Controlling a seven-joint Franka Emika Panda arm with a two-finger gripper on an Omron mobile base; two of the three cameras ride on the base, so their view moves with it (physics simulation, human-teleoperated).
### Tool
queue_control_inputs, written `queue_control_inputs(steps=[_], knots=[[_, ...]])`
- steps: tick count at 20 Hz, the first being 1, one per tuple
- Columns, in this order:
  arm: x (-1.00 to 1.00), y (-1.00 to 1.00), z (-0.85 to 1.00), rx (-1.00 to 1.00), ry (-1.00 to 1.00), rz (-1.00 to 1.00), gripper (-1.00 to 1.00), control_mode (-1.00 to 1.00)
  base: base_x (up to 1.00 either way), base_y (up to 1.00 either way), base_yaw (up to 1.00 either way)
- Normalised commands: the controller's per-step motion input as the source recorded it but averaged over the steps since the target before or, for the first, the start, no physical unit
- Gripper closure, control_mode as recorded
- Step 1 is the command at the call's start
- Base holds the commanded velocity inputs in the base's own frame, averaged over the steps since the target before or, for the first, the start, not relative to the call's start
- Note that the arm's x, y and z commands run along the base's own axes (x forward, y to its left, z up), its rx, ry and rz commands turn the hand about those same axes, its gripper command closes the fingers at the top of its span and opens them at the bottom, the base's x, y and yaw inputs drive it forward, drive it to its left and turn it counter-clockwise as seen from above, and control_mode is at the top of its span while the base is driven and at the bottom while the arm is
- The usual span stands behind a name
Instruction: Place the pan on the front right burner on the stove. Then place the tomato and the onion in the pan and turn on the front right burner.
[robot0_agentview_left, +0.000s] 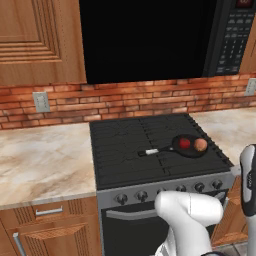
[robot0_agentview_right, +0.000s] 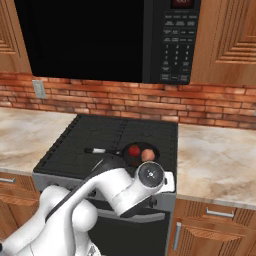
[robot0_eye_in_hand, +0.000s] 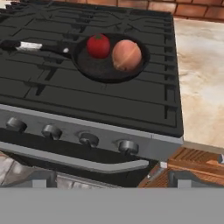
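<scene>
The tomato (robot0_eye_in_hand: 98, 45) and onion (robot0_eye_in_hand: 127, 55) are seen in the pan (robot0_eye_in_hand: 109, 68), handle at nine o'clock; the pincer (robot0_eye_in_hand: 111, 183) is spread wide, empty.

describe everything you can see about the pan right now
The pan is a small, round, shallow black frying pan, matte and dark like cast iron or nonstick. Its long thin black handle carries a silvery-white stretch and points toward the stove's middle, lying low over the grate. The pan sits flat and upright on the front right burner of the stove. Inside it rest the tomato and the onion, side by side. Nothing else touches it.
</scene>
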Motion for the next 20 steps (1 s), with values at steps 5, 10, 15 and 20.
queue_control_inputs(steps=[5,10,15,20], knots=[[-0.01,-0.2,-0.07,0.02,-0.14,0.03,-1.0,-1.0,0.0,0.0,0.0],[0.0,-0.23,-0.12,0.04,-0.11,0.05,-1.0,-1.0,0.0,0.0,0.0],[0.0,-0.24,-0.12,0.02,-0.13,0.09,-1.0,-1.0,0.0,0.0,0.0],[-0.04,-0.02,-0.32,0.0,-0.11,0.12,-1.0,-1.0,0.0,0.0,0.0]])
